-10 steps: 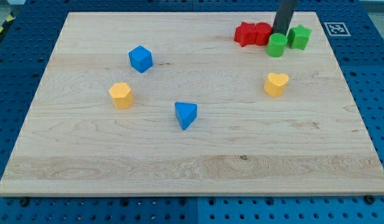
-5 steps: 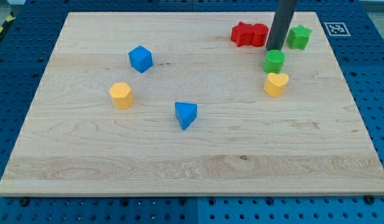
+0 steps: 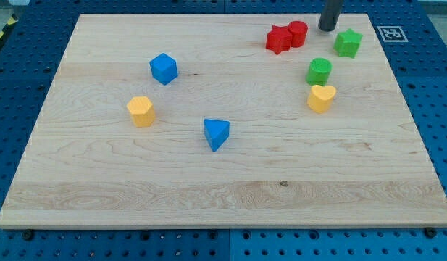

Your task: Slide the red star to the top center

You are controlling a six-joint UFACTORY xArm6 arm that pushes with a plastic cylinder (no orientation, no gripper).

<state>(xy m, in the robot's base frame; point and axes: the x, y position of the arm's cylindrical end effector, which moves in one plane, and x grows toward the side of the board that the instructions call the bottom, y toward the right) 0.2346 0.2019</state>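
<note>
The red star (image 3: pixel 278 39) lies near the view's top, right of centre, touching a red cylinder (image 3: pixel 298 33) on its right. My tip (image 3: pixel 327 28) stands at the view's top, just right of the red cylinder and left of the green star (image 3: pixel 348 43). It touches neither block that I can tell.
A green cylinder (image 3: pixel 319 70) sits just above a yellow heart (image 3: pixel 321 98) at the right. A blue cube (image 3: pixel 164 68) and a yellow hexagonal block (image 3: pixel 140 111) lie at the left. A blue triangular block (image 3: pixel 216 133) lies near the middle. The wooden board (image 3: pixel 223 188) rests on a blue pegboard.
My tip pushed the green cylinder down toward the yellow heart, then moved back up to the top edge. The red star and red cylinder shifted slightly left and turned.
</note>
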